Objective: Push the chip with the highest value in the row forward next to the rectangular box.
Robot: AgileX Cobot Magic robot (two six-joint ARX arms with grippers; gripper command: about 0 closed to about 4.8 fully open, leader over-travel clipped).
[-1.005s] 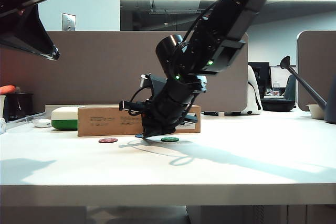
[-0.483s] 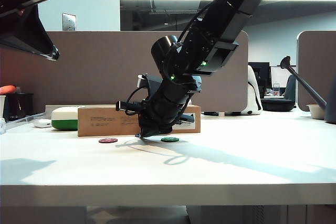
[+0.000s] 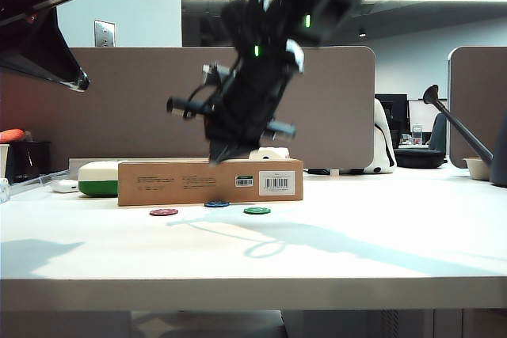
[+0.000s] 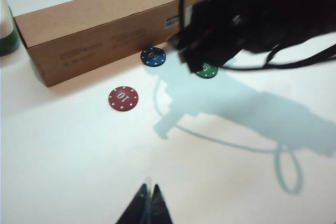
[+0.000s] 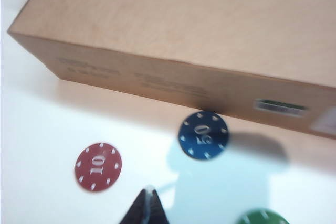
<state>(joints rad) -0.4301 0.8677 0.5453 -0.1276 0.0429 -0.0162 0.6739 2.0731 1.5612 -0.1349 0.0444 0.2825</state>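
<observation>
1. The blue chip (image 5: 203, 135), marked 50, lies flat on the bench (image 3: 333, 259) just beside the front wall of the box (image 3: 174, 181). It sits ahead of the red chip (image 4: 123, 98), marked 10, and the green chip (image 4: 207, 70), which lie nearer the exterior camera.
2. From how things lie, the push looks done or nearly done. A thin strip of bench seems to show between chip and box in the left wrist view, though I cannot tell whether they touch.
3. The right hand (image 5: 146, 206) is up off the bench, above the chips and box in the exterior view, where it is blurred. Its fingertips show as one dark point in its wrist view, so it reads as clenched, with nothing in it.
4. The left hand (image 4: 147, 205) is raised well to the left, looking down on the chips. Its tips also meet at a point: clenched, empty.
5. The step in hand, as I judge it, is clearing away. To do it well, lift the right hand straight up and back, so neither fingers nor cable (image 4: 273, 61) drag the blue chip or knock the green one below the arm.
6. If the chip must go closer, come down behind it with the tips together, low to the bench, and nudge gently: a flat chip slides easily and the box may shift.
</observation>
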